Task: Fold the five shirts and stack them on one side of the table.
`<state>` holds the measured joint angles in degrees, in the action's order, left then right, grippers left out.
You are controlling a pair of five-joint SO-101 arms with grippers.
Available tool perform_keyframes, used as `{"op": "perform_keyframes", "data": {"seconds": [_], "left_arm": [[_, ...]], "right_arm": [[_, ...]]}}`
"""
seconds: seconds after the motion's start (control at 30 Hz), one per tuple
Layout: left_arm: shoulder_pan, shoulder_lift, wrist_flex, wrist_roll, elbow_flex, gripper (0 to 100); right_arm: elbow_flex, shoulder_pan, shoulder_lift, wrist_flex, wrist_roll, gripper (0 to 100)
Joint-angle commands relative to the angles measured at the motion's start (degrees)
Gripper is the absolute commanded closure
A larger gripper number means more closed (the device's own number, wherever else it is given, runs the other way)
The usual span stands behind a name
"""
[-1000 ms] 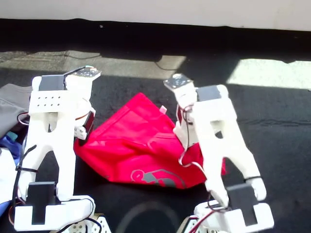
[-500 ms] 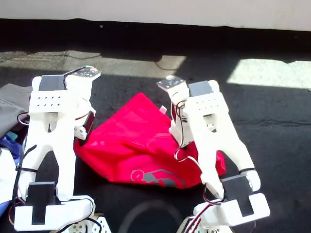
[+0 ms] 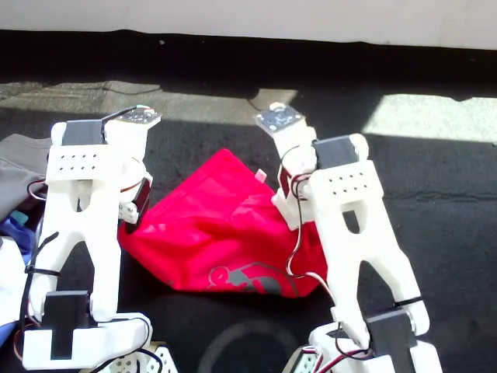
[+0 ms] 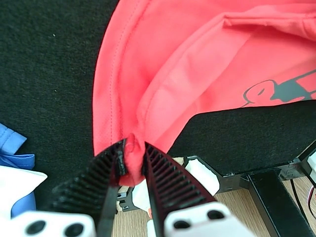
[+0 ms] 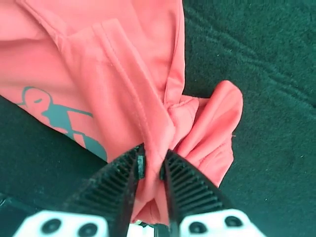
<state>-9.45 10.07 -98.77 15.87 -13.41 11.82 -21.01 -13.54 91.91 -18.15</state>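
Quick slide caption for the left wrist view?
Left gripper shut on an edge of the red shirt over the black table.

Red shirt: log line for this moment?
left hand: shut on red shirt | right hand: shut on red shirt | red shirt: bunched on table

Probably a robotics lab, black cloth-covered table (image 3: 435,202), left arm (image 3: 78,225), right arm (image 3: 361,233) (exposed wiring (image 3: 298,256)), plain wall (image 3: 233,14)

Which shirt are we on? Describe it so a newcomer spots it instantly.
On the black table cover, look between the left arm and right arm. The red shirt lies there, with a grey print; the pile at the edge is grey, blue and white.
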Motion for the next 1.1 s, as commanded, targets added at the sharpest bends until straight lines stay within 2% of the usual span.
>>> {"op": "perform_keyframes", "data": {"seconds": [0.0, 0.2, 0.37, 0.53, 0.87, 0.93, 1.07], "left_arm": [[-0.7, 1.1, 0.1, 0.0, 0.7, 99], [-0.7, 1.1, 0.0, 0.0, 0.7, 99], [-0.7, 1.1, 0.0, 0.0, 0.7, 99], [-0.7, 1.1, 0.2, 0.0, 0.7, 99], [-0.7, 1.1, 0.0, 0.0, 0.7, 99], [-0.7, 1.1, 0.0, 0.0, 0.7, 99], [-0.7, 1.1, 0.0, 0.0, 0.4, 99]], "right_arm": [[-1.5, -0.1, 0.5, -1.9, 0.4, 85.4], [-0.7, -0.1, 5.0, -6.9, 0.6, 99.6], [-0.8, 0.0, 5.8, -6.4, 0.7, 93.4], [-0.7, 0.0, 6.2, -6.5, 0.7, 81.5], [-0.7, -0.1, 12.2, -3.0, 0.4, 81.3], [-1.2, -0.1, 13.4, -2.9, 0.4, 84.4], [-2.5, -0.2, 11.0, -3.9, 0.7, 97.4]]}}
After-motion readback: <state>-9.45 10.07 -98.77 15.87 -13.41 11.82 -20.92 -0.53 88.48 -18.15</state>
